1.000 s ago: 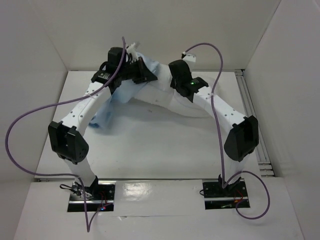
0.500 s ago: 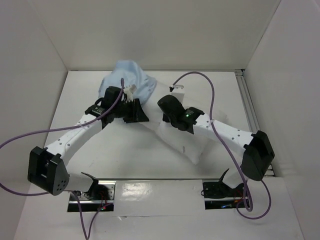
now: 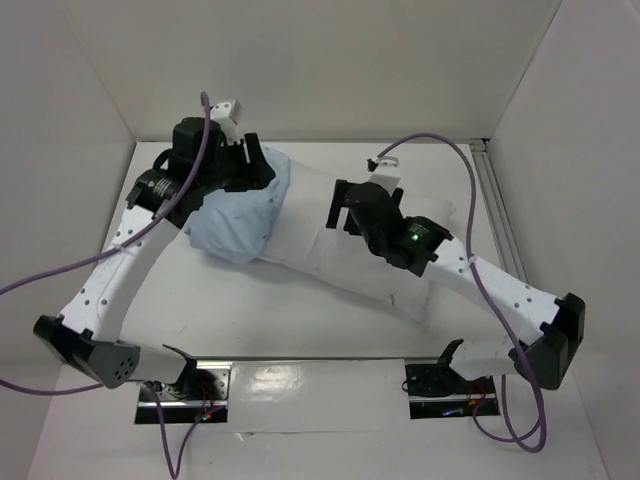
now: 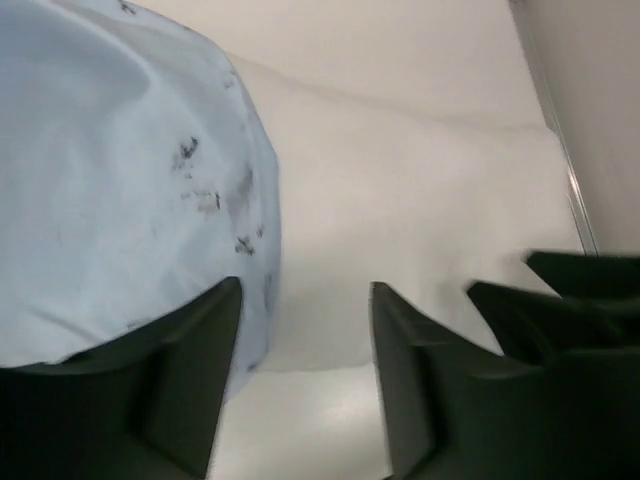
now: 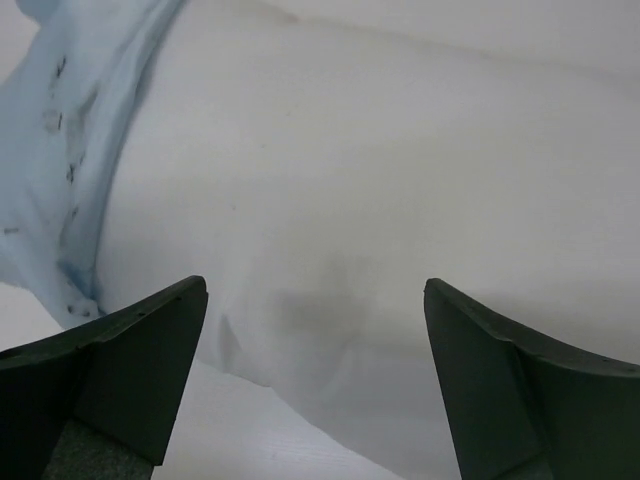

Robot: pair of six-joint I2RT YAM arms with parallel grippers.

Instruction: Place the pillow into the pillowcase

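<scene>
here's the pillow [image 3: 345, 258], long and white, lying slantwise across the bench [image 3: 250, 315], one end up at the far left and the other down toward the near right. and the pillowcase [image 3: 235, 215] is on that far-left end: pale blue, dark-specked, bulging round and full where the pillow sits inside it. the rest of the pillow, well more than half, sticks out bare and white from the case's mouth. the right wrist camera catches that mouth edge nicely, a blue hem running along the white fabric on the left of the view, touching it all the way down.

left tool [image 3: 250, 168] now: it hovers at the far end of the blue bundle, up by the back wall. from its own camera the two dark fingers [image 4: 190, 385] stand apart with a clear gap, and nothing sits in that gap, just white pillow and bench beyond. one finger is right beside the blue cloth, and whether it touches i can't say.

right tool [image 3: 342, 205] hangs over the middle of the bare pillow, just past the case's opening. its jaws are spread wide, really wide, and between them only wrinkled white fabric lies below. no hold on anything there.

purple cables [image 3: 60, 275] loop off both arms.
</scene>
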